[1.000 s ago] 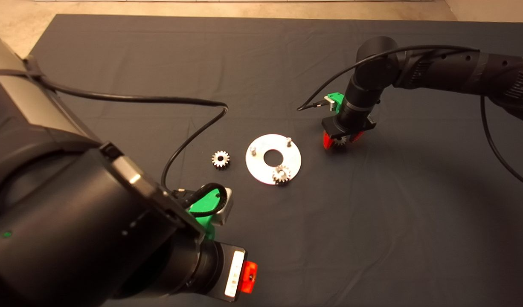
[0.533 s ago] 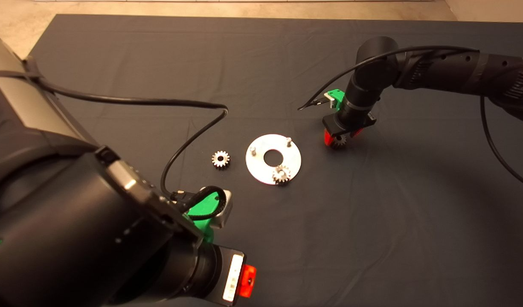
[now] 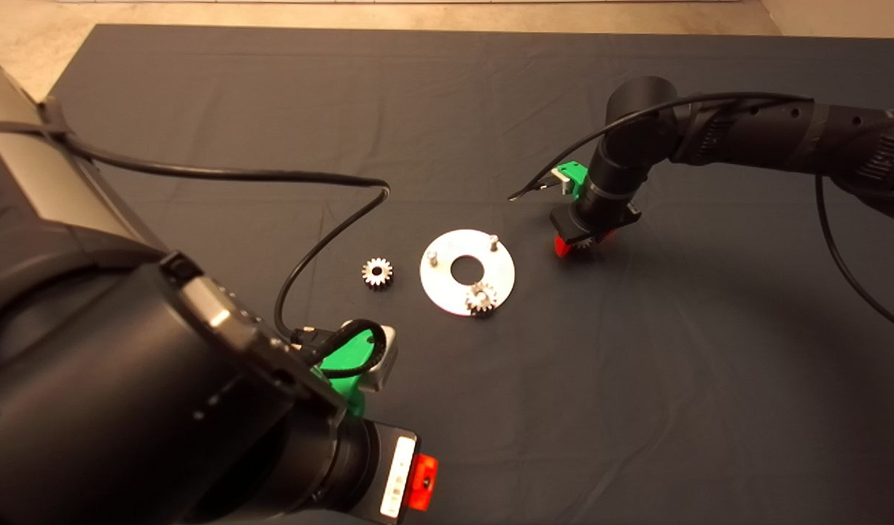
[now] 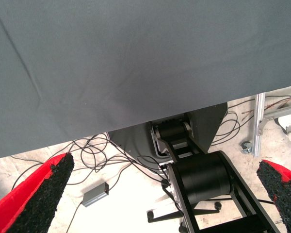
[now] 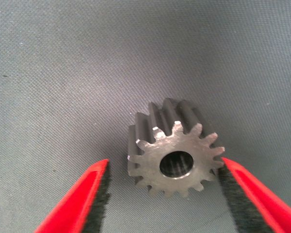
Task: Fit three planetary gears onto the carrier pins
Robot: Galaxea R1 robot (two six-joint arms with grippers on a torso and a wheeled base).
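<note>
A silver disc (image 3: 436, 281) lies mid-mat with two bare carrier pins (image 3: 432, 257) (image 3: 494, 240) and one planetary gear (image 3: 481, 296) seated on its third pin. A second gear (image 3: 377, 272) lies loose just left of the disc. To the disc's right my right gripper (image 3: 581, 245) points down at the mat. It is open and straddles the third gear (image 5: 174, 153), which lies flat. One pad (image 5: 235, 187) touches its teeth and the other pad (image 5: 97, 194) stands a little apart. My left gripper (image 4: 165, 164) is open and parked at the near left.
The left arm's bulk and its black cable (image 3: 323, 240) cover the near left of the mat, the cable looping close to the loose gear. Past the mat's edge (image 4: 136, 124), the left wrist view shows floor, wires and the robot's base (image 4: 203, 179).
The right gripper has sunk lower over the gear to the disc's right, fingers now on either side of it. The left arm shifted slightly. Disc and other gears have not moved.
</note>
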